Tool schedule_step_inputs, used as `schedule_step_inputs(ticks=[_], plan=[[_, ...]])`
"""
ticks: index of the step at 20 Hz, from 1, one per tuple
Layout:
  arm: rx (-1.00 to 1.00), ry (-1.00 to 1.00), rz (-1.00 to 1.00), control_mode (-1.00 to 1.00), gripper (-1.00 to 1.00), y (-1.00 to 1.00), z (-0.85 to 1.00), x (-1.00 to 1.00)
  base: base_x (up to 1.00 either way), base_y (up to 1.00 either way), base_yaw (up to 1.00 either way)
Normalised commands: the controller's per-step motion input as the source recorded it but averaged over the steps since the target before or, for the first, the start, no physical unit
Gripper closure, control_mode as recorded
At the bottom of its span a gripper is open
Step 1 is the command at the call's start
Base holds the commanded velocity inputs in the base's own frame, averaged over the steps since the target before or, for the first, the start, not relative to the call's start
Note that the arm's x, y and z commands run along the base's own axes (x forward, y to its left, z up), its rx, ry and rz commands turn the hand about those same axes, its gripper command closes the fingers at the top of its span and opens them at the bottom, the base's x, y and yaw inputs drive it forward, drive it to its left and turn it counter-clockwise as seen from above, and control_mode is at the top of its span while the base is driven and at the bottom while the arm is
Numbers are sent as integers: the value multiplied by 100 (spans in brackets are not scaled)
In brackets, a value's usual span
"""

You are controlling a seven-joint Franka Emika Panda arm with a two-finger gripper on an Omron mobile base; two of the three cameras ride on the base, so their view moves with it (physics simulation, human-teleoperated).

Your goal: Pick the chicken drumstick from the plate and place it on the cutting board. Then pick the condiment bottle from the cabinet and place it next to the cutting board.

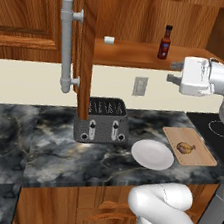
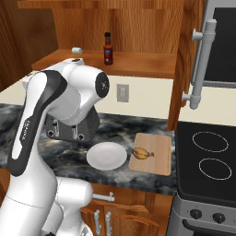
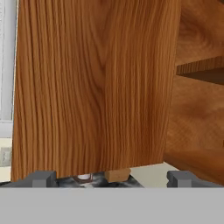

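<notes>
My jaws stand wide apart with nothing between them; in the hand view my two dark fingertips (image 3: 42, 178) sit far to either side, and straight ahead is the broad wooden face of the cabinet door (image 3: 92, 87). My gripper (image 3: 111, 179) is raised to about shelf height, to the right of the bottle in the left base view, well above the worktop (image 1: 39, 139).

The chicken drumstick (image 1: 185, 147) lies on the cutting board (image 1: 201, 157), roughly in its middle, bone end toward the right in the left base view. The board rests flat on the dark marbled worktop, just beside the stove top (image 2: 209, 156). The white plate (image 1: 152, 154) sits bare just beside the board, on the toaster's side; I cannot tell whether their edges touch. The grey toaster (image 1: 102, 120) stands behind the plate, against the wall.

The condiment bottle (image 1: 165, 42) stands upright on the wooden shelf (image 1: 137, 54) of the open cabinet, dark red with a red cap. A small white cylinder (image 1: 109, 40) lies on the same shelf, well apart from the bottle. The door is swung open, its long grey bar handle (image 1: 68, 44) facing outward in the left base view. A wall outlet (image 1: 140, 86) sits below the shelf on the pale backsplash.
</notes>
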Motion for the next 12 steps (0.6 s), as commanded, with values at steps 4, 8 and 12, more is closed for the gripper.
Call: schedule_step_inputs(ticks=[4,8,12], plan=[[4,0,0,-100,-100,-1,5,16,0,0,0],[4,0,0,-100,-100,-7,7,15,0,0,0],[4,0,0,-100,-100,-9,6,17,0,0,0]])
